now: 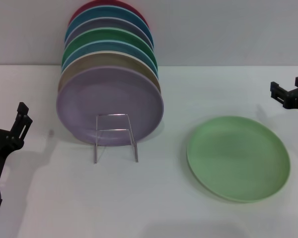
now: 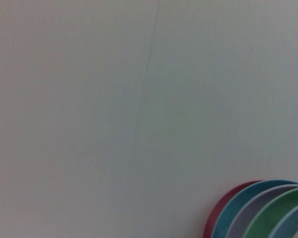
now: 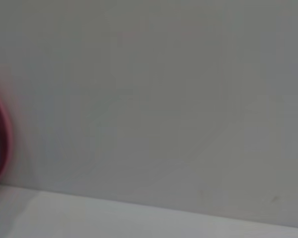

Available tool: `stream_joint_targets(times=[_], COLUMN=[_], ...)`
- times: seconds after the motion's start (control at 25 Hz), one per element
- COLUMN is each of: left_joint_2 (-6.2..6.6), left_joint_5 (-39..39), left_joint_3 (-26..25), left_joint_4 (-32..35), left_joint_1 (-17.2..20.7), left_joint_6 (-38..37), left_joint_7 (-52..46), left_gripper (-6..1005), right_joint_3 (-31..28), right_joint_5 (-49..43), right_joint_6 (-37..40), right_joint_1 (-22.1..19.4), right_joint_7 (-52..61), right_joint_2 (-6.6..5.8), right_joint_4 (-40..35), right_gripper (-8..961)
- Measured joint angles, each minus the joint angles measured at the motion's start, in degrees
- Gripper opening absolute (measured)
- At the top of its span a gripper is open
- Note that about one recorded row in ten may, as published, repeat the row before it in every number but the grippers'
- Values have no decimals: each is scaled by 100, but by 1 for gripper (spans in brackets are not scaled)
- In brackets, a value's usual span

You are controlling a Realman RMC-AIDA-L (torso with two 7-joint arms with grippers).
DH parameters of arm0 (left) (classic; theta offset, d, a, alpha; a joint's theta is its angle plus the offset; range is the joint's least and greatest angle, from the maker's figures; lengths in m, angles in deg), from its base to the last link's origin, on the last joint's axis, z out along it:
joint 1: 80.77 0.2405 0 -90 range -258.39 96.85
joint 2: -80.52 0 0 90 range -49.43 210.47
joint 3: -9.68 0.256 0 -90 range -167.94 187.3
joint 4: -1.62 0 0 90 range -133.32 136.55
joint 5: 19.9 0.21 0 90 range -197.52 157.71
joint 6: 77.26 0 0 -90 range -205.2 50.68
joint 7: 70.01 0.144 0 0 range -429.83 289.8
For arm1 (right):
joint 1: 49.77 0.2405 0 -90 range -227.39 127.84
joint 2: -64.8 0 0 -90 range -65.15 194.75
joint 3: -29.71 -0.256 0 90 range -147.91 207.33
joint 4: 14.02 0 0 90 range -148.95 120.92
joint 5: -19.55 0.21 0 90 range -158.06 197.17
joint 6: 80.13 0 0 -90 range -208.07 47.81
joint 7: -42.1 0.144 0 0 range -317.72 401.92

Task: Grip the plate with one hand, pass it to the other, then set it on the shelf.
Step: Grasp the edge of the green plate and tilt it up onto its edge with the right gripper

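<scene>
Pale-green plate (image 1: 238, 157) lies flat on the counter (image 1: 154, 203), right of the shelf (image 1: 115, 136); my right pincer (image 1: 289, 94), state unclear, should catch its near rim

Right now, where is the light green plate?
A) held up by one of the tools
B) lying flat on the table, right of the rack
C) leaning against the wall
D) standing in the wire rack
B: the light green plate lies flat on the table, right of the wire rack, with neither tool touching it.
</scene>
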State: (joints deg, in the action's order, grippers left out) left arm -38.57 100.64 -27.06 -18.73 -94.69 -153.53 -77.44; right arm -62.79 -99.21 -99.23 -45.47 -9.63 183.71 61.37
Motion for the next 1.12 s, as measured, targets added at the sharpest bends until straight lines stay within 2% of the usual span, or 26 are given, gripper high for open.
stream_joint_targets(times=[0.04,0.16,0.4,0.6,0.76,0.8,1.12], left_joint_2=[0,0,0,0,5,7,10], left_joint_5=[1,1,3,-1,-7,-16,0], left_joint_3=[30,49,53,54,39,22,41], left_joint_4=[-9,-28,-105,-140,-170,-172,-155], left_joint_1=[4,4,-45,-82,-85,-85,-154], left_joint_6=[-4,-9,-22,-123,-174,-178,-187], left_joint_7=[-2,-3,-4,-17,-102,-140,-163], left_gripper=[833,833,833,833,833,833,833], right_joint_3=[0,-516,-1191,-1801,-2169,-2304,-2387], right_joint_5=[0,-668,-1983,-2702,-3119,-3357,-3777], right_joint_6=[0,-1114,-2993,-4591,-5421,-5746,-5924], right_joint_1=[0,76,364,963,1450,1721,2112], right_joint_7=[0,588,1719,2220,2370,2398,2500], right_joint_2=[0,0,-9,-21,-27,-27,-54], right_joint_4=[0,456,1284,1445,1235,1061,516], right_gripper=[634,633,633,632,632,632,631])
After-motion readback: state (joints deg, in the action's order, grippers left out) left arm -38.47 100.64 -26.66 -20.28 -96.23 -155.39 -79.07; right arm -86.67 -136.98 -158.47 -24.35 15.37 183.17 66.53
